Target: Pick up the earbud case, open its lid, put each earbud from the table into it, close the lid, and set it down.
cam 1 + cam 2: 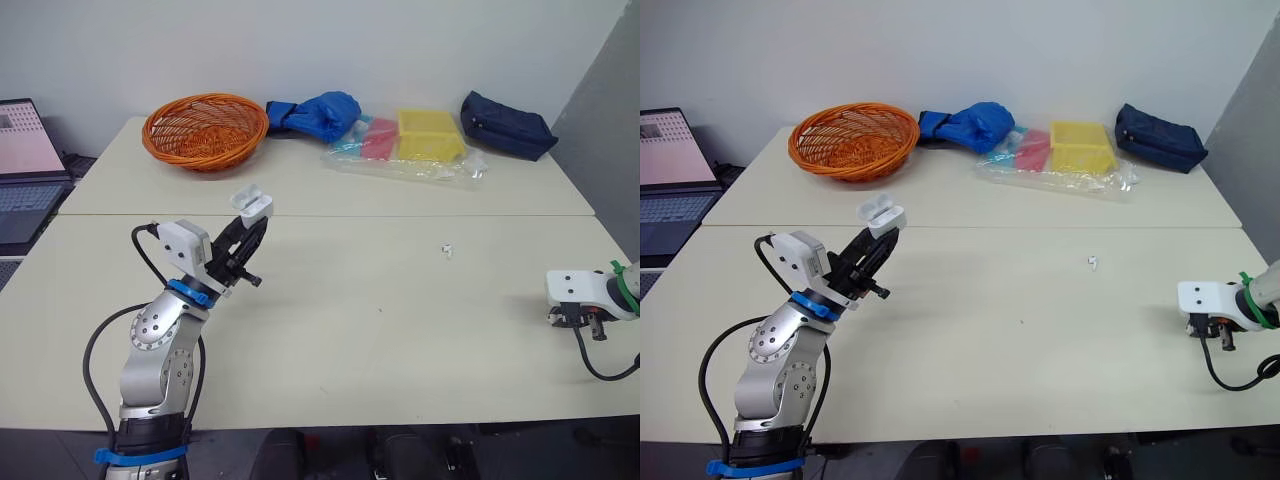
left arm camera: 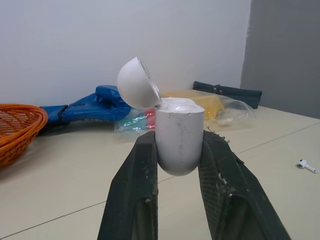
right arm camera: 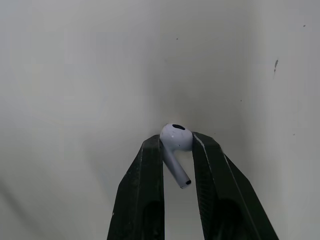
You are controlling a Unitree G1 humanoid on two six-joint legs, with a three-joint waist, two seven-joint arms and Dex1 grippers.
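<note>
My left gripper is shut on the white earbud case, held above the table's left side with its lid swung open. A white earbud lies on the table right of centre; it is also in the left wrist view as a small earbud. At the far right my right gripper points down at the table and is shut on a second white earbud, pinched by its head with the stem hanging between the fingers.
An orange wicker basket, a blue cloth, a clear bag with red and yellow boxes and a navy pouch line the far table. A laptop sits off the left edge.
</note>
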